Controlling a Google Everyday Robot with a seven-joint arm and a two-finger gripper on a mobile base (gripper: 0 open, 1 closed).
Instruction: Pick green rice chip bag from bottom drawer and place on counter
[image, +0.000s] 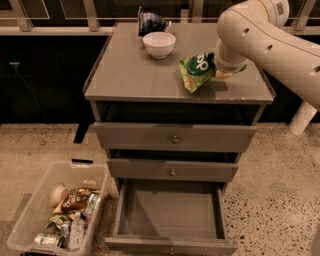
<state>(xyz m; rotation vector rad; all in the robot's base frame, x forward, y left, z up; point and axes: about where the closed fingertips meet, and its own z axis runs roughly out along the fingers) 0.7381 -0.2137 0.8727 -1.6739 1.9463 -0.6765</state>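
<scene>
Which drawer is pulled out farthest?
The bottom drawer, its floor exposed; the upper two are barely open. The claw holds the green rice chip bag over the counter.

The arm (270, 40) consists of thick, rounded, cream-white shell segments. Small dark round holes dot the shell. A patch of fine dark slots marks the uppermost joint. The gripper (220, 70) at the arm's end sits over the right side of the counter (130, 75).

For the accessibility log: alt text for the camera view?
The robot's hand is over the right side of the counter with the green rice chip bag at its tip. A white bowl and dark blue bag sit at the back; the bottom drawer stands open, a clear bin of items on the floor beside it.
</scene>
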